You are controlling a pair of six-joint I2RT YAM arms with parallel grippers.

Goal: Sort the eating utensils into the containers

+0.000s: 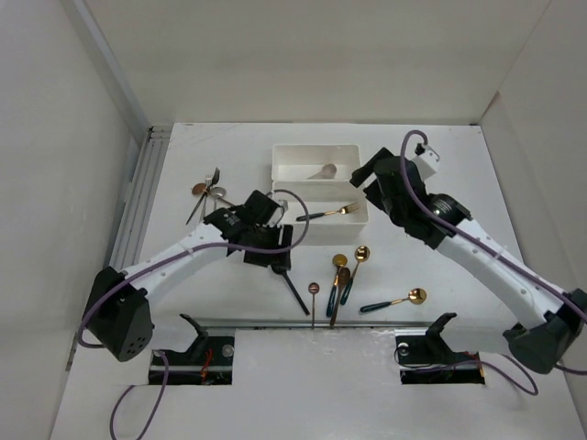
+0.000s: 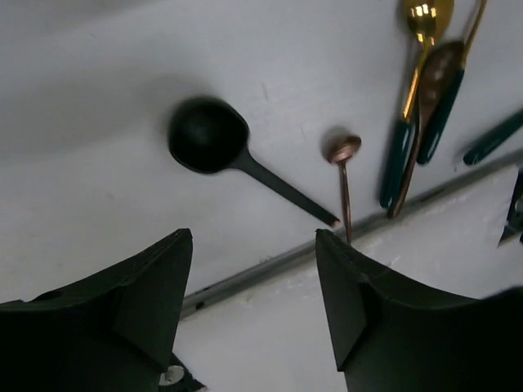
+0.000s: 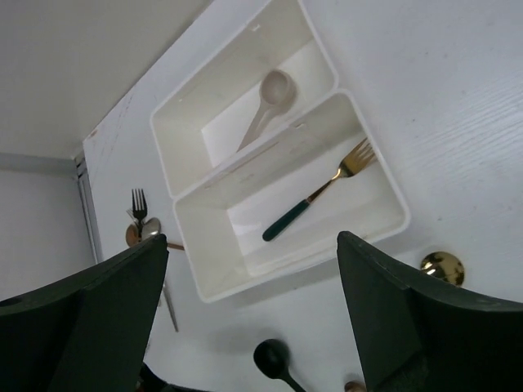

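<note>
Two white containers sit side by side at the back. The far container holds a beige spoon. A gold fork with a green handle lies loose in the near container. My right gripper hangs open and empty above it. My left gripper is open and empty over a black spoon. Near it lie a copper spoon and gold green-handled spoons.
A small pile of forks and spoons lies left of the containers. Another gold spoon with a green handle lies at the front right. A metal rail runs along the table's near edge. White walls close in both sides.
</note>
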